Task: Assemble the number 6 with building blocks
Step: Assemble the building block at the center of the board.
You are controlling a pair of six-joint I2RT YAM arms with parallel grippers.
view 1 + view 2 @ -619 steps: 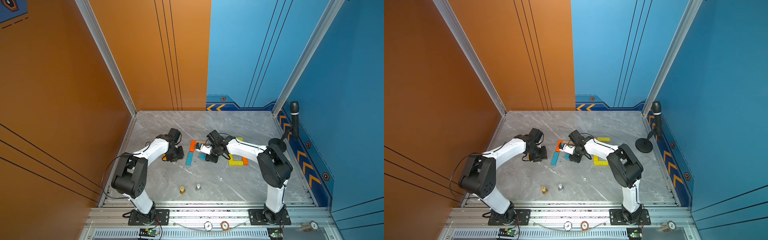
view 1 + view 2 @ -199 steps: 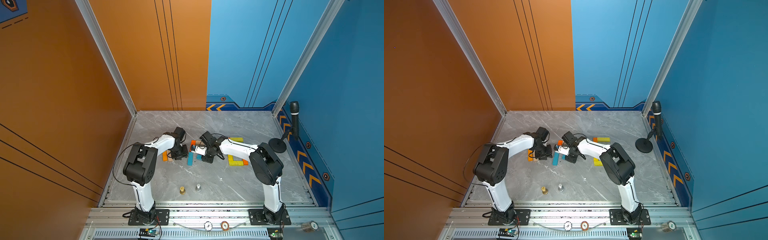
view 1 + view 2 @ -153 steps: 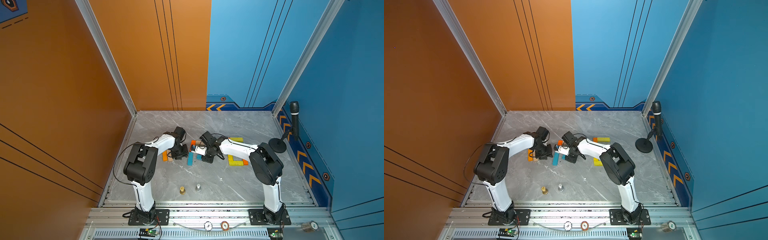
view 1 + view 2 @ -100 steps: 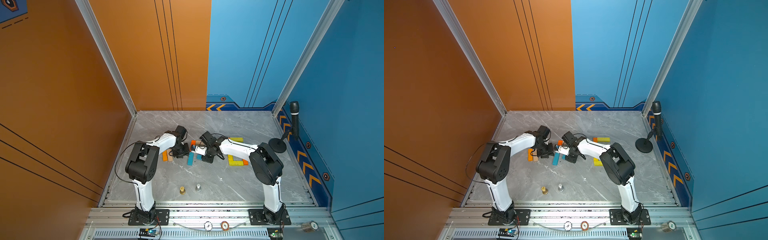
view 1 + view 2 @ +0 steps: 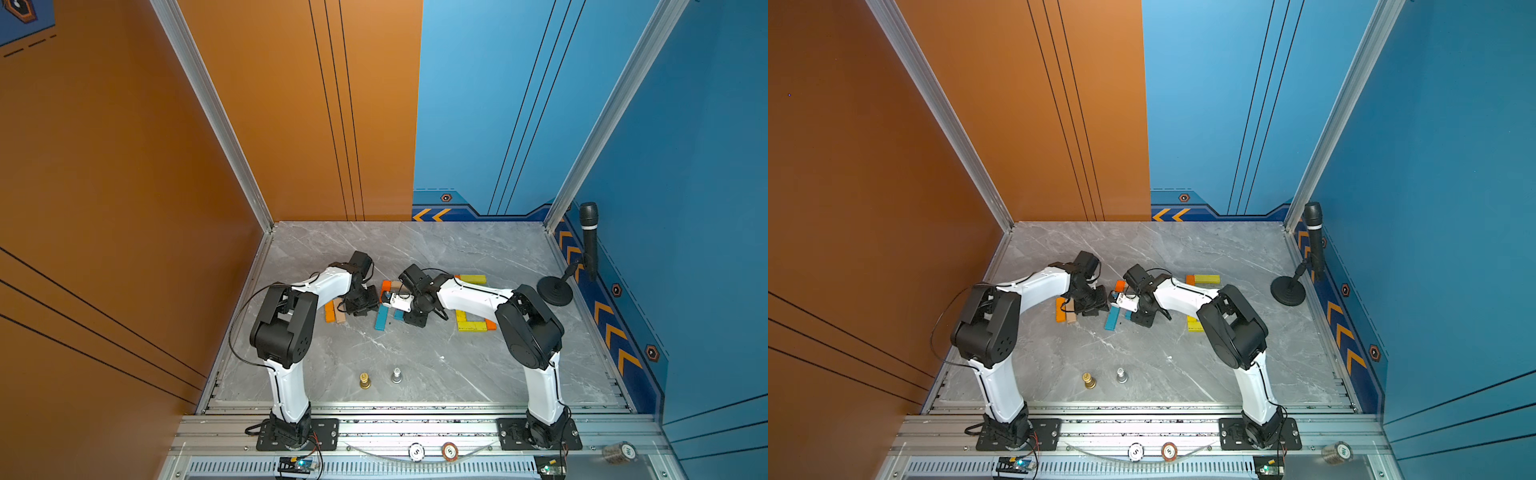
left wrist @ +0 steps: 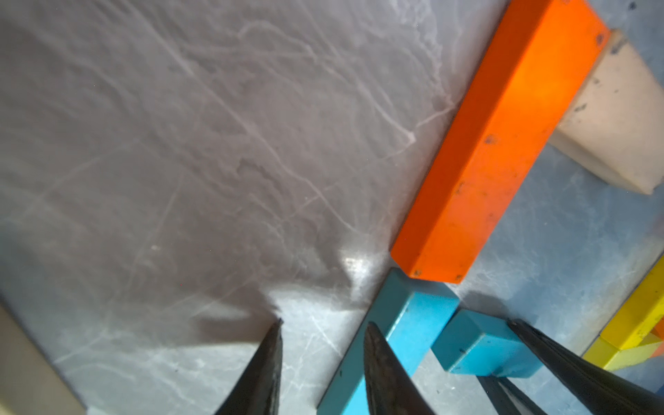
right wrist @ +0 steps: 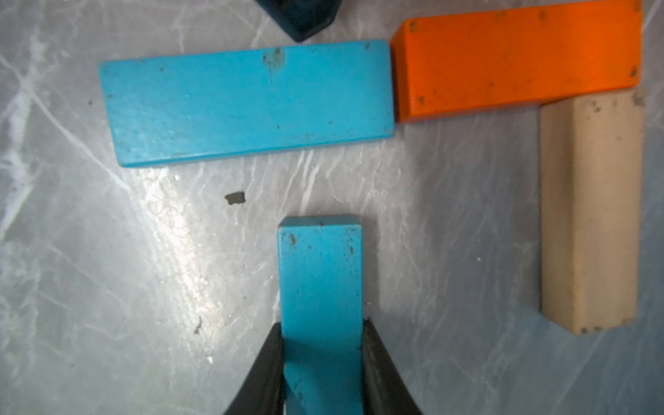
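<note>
My right gripper [image 7: 321, 327] is shut on the end of a teal-blue building block [image 7: 319, 273], which stands on its edge on the table. Just beyond it a long teal-blue block [image 7: 248, 102] lies end to end with an orange block [image 7: 517, 61], and a tan block [image 7: 591, 212] sits square to the orange one. My left gripper [image 6: 325, 323] stands open over bare table right beside the long teal-blue block [image 6: 395, 330]. In a top view both grippers meet at this cluster [image 5: 381, 318]. Yellow blocks [image 5: 463, 318] lie to the right.
An orange block [image 5: 330, 311] and a tan block [image 5: 340, 313] lie left of my left gripper. A gold pawn [image 5: 365, 380] and a silver pawn [image 5: 397, 375] stand near the front edge. A microphone stand [image 5: 555, 291] is at the right wall.
My left gripper has shifted right, away from the orange and tan pair, up to the long teal-blue block. The right arm has moved a little left, holding its block.
</note>
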